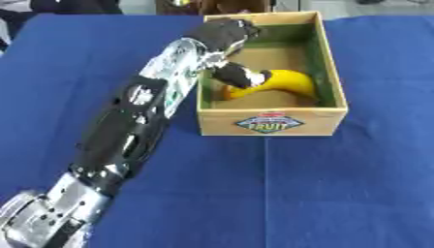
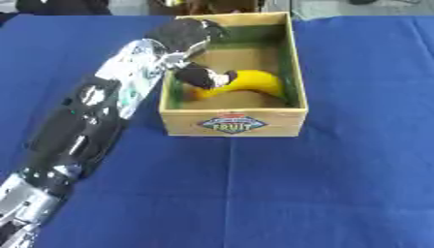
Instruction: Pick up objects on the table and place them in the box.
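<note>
A wooden box [image 1: 331,68] with a "FRUIT" label on its front wall stands at the far middle of the blue table. Inside it lies a yellow banana [image 1: 290,82], curved, with its orange-tinted end toward the box's left wall. My left arm stretches from the lower left corner up to the box, and my left hand [image 1: 236,73] reaches down over the left wall. Its dark fingers are spread open near the banana's left part. My hand hides part of the box's left wall. My right hand shows in neither view.
A blue cloth [image 1: 339,184] covers the whole table, with a crease running from the box toward the near edge. Dark shapes [image 1: 76,6] stand beyond the table's far edge. My left forearm [image 1: 127,131] lies across the table's left half.
</note>
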Available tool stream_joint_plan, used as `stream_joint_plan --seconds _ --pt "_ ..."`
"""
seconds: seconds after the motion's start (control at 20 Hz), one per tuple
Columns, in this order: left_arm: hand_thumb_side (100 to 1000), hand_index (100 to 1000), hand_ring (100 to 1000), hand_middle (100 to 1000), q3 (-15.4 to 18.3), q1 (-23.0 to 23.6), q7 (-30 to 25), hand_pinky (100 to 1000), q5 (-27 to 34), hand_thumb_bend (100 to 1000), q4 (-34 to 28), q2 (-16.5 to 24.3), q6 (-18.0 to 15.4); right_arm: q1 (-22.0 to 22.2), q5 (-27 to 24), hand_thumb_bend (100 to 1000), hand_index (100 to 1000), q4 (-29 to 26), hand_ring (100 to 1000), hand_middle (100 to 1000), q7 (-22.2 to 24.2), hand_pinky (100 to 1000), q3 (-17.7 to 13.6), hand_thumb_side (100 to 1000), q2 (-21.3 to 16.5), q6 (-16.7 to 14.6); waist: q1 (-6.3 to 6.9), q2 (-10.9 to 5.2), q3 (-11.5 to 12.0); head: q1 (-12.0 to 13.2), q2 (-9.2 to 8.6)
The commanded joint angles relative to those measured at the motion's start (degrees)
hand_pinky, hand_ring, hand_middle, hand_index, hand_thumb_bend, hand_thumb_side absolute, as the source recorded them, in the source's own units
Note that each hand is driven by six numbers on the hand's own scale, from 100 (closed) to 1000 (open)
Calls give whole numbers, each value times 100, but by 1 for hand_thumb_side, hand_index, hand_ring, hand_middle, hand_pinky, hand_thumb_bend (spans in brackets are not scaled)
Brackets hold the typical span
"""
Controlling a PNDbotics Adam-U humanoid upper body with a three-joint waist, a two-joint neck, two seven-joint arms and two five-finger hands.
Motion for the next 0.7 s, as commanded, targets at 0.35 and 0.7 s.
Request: stream_joint_plan --seconds 0.35,0.7 --pt "720 883 722 694 309 -46 628 573 658 266 -1253 412 313 -13 -33 100 919 -111 750 744 -5 795 -71 1000 -96 5 -62 -217 81 -46 59" --pt "749 872 662 651 635 438 1172 514 1202 291 -2138 456 542 -59 -43 100 918 -111 751 745 -48 795 -104 1000 -104 -19 -151 -244 146 -26 149"
